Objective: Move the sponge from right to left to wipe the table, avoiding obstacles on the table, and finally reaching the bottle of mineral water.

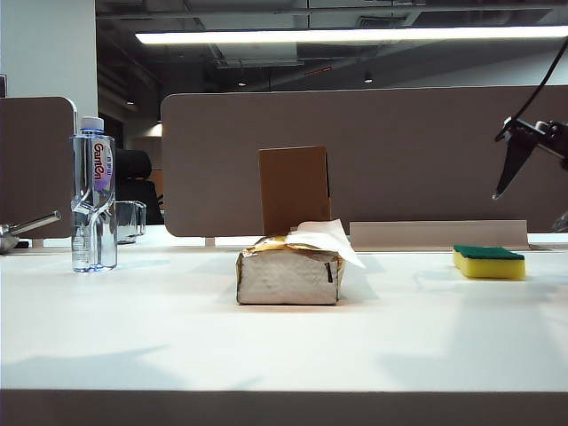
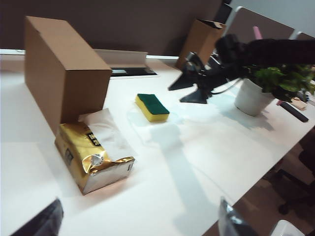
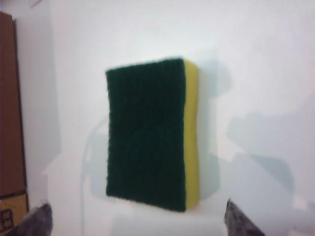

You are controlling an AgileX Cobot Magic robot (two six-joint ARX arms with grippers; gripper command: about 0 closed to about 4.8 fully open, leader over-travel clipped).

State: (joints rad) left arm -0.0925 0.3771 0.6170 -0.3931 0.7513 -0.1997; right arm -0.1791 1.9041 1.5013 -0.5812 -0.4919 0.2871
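My right tool [image 1: 513, 164] hangs above the right end of the bench [image 1: 177, 337], its dark fingers spread wide and holding nothing; in its own wrist view the two fingertips [image 3: 236, 223] stand well apart with the sponge on the white surface beyond them. My left tool [image 2: 138, 223] shows only as two dark tips, also wide apart and empty, at the left side of the bench.

The bench's darker front edge runs along the near side, and brown-grey partition panels [image 1: 399, 151] close off the far side. In the middle sit the silvery-grey tissue pack [image 1: 288, 273], white tissue sticking out of its top, and just behind it the upright brown cardboard box [image 1: 294, 189]. In front of the pack a broad strip of white surface lies open all the way to the left.

The sponge [image 1: 489, 261] lies flat on the bench at the right, below the right tool and apart from it, well clear of the tissue pack. It is a thick yellow block with its dark green scouring layer facing up.

The bottle of mineral water [image 1: 93, 195] stands upright at the far left, a clear glass mug [image 1: 130, 220] just behind it.
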